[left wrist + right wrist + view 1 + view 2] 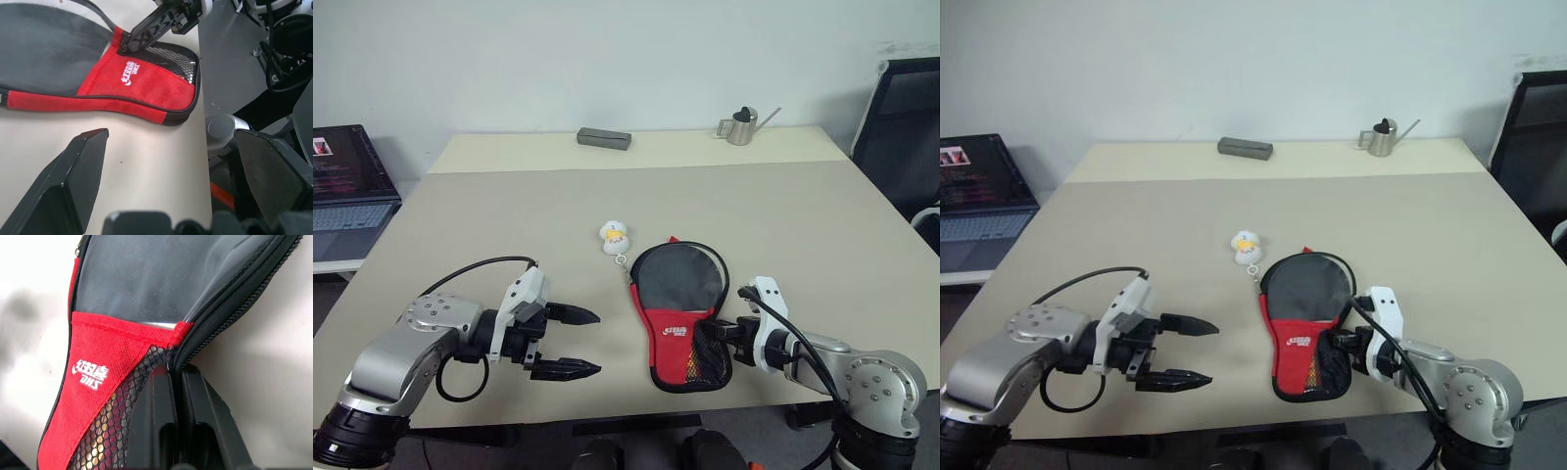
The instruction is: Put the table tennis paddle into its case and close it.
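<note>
On my screens, the case [682, 318] lies flat near the front edge of the table [822, 225], round end away from the robot, its charm [614, 236] on a cord just beyond it. My right gripper [719, 329] has its fingers pressed together at the case's edge beside the mesh pocket [710, 360], pinching the fabric there. My left gripper [576, 342] hangs well left of the case with fingers wide apart, holding nothing. I cannot tell whether the paddle is inside the case.
</note>
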Tool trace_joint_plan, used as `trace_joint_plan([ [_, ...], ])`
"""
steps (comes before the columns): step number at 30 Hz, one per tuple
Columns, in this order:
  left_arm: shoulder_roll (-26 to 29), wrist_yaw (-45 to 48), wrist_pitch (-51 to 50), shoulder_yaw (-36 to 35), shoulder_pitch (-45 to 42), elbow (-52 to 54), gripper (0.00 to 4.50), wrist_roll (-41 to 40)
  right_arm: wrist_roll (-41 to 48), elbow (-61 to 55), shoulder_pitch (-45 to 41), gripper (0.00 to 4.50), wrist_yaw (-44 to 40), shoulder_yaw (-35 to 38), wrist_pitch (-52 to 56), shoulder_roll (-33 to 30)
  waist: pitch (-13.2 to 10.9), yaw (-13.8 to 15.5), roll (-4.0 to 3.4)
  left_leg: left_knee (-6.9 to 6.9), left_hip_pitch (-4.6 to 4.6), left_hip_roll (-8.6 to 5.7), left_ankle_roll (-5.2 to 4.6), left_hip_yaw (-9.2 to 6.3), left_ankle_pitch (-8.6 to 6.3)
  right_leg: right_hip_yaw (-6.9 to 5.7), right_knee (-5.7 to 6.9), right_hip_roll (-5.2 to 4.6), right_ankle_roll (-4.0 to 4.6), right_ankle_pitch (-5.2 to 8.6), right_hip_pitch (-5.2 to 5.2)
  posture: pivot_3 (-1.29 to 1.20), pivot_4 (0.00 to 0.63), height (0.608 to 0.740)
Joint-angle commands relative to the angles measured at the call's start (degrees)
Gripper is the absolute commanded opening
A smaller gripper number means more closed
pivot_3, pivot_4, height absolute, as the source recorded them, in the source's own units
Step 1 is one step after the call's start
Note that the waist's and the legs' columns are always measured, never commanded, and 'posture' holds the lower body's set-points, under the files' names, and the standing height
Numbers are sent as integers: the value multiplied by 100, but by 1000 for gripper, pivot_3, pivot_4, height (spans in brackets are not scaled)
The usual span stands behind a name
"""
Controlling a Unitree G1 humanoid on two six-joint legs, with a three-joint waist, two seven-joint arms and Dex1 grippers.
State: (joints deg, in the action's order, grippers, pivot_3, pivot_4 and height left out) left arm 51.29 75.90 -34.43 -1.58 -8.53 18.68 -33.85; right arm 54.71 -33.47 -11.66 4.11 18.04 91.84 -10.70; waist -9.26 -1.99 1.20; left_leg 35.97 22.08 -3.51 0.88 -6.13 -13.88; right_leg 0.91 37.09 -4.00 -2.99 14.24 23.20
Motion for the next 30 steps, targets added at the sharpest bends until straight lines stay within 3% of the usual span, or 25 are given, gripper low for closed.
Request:
trace_joint_plan([
  [1, 74, 71, 99, -68, 29, 153, 4500, -101, 700, -73, 67, 23, 385, 24, 66, -16, 0, 0, 0, 0, 0, 1, 0, 0, 0, 0, 0, 0, 0, 0, 0, 0, 150, 740],
  [9, 57, 71, 148, -16, -16, 65, 4500, -39, 1332, 105, -4, 23, 1224, -114, 66, 36, 0, -1, 0, 0, 0, 4, 0, 3, 0, 1, 0, 0, 3, 2, 0, 0, 150, 740],
  [12, 54, 56, 173, -18, -11, 46, 4500, -17, 1613, 153, -14, 739, 1536, -9, 66, 260, 0, -4, 0, 0, 0, 8, 0, 3, 0, 1, 0, 1, 5, 4, 0, 0, 150, 740],
  [18, 63, 28, 240, -31, 58, 41, 4500, -6, 2415, 281, -14, 2769, 1959, 104, -137, 370, -2, -6, -4, 0, -1, 12, 0, 2, 0, 1, 0, 4, 8, 6, 0, 0, 150, 740],
  [21, 69, 0, 266, -52, 94, 37, 4500, 13, 2660, 142, -103, 3767, 1480, 31, -289, -243, -7, -2, -11, 1, 0, 11, 0, 3, 0, 0, -1, 6, 7, 6, 0, 0, 150, 740],
  [30, 44, -110, 348, -88, 184, -17, 4500, 37, 2323, 12, 206, 3767, -1065, 33, -1287, -2313, -10, 15, -11, 2, 2, 16, -4, 5, -2, -2, -7, 24, -18, 23, -5, 0, 150, 740],
])
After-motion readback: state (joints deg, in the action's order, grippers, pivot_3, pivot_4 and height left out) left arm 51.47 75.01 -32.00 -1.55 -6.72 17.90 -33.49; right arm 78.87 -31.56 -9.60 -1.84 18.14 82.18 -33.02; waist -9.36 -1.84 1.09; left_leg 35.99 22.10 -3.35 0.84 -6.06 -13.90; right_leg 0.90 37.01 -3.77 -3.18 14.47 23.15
